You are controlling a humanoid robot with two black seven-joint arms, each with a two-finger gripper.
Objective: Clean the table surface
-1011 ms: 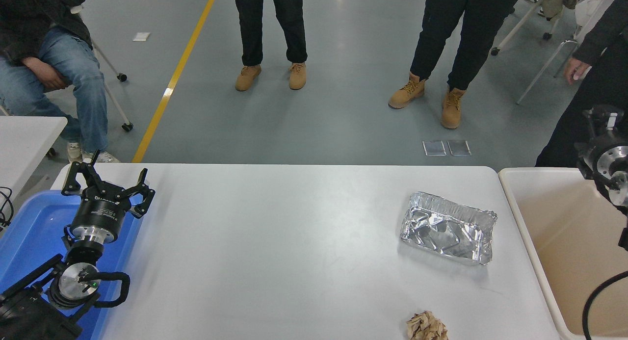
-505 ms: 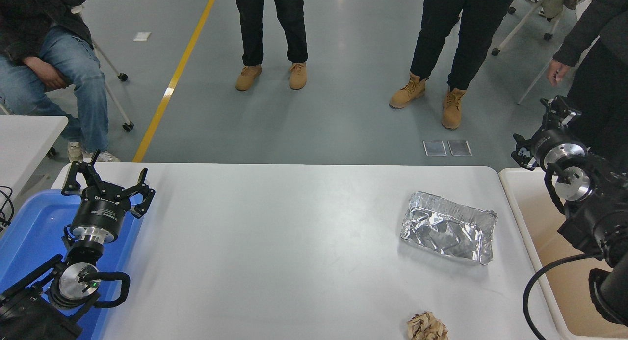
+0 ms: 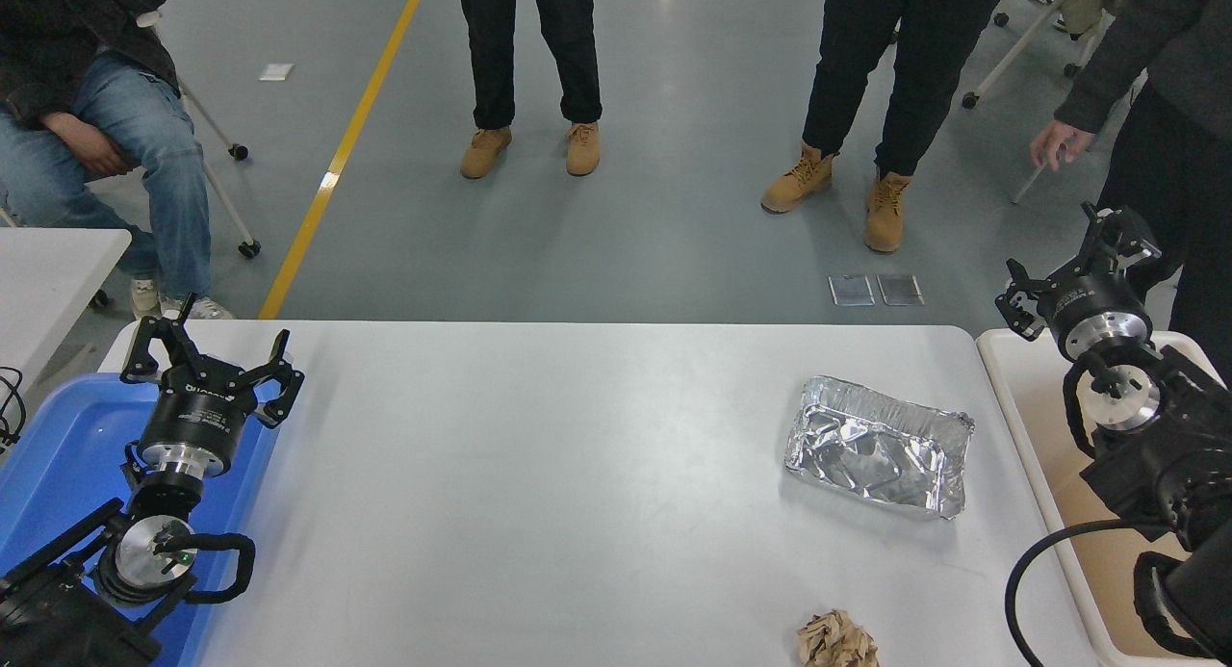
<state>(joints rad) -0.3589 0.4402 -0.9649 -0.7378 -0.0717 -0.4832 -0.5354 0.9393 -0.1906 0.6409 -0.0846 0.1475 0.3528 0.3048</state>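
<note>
Now we are holding our right black gripper (image 3: 1076,263) spread wide and empty above the beige plastic bin (image 3: 1020,407) at three o'clock. Our left black gripper (image 3: 207,354), also splayed and empty, is sitting parked over the blue tray (image 3: 58,436) at eight o'clock. Across the wide white table surface (image 3: 539,474), a crumpled foil tray (image 3: 878,446) and a brown paper wad (image 3: 835,640) are lying at four and five o'clock.

**Colours in view**

Table surface (image 3: 539,474) matte white-grey. Foil tray (image 3: 878,446) shiny silver, crinkled. Crumpled paper ball (image 3: 837,641) tan-brown. Blue tray (image 3: 58,446) at left. Beige bin (image 3: 1044,426) at right. Both grippers, left (image 3: 207,354) and right (image 3: 1078,263), black with silver metal rings. Floor (image 3: 674,166) grey-green, with a yellow line (image 3: 346,147). Boots (image 3: 529,150) tan.
</note>
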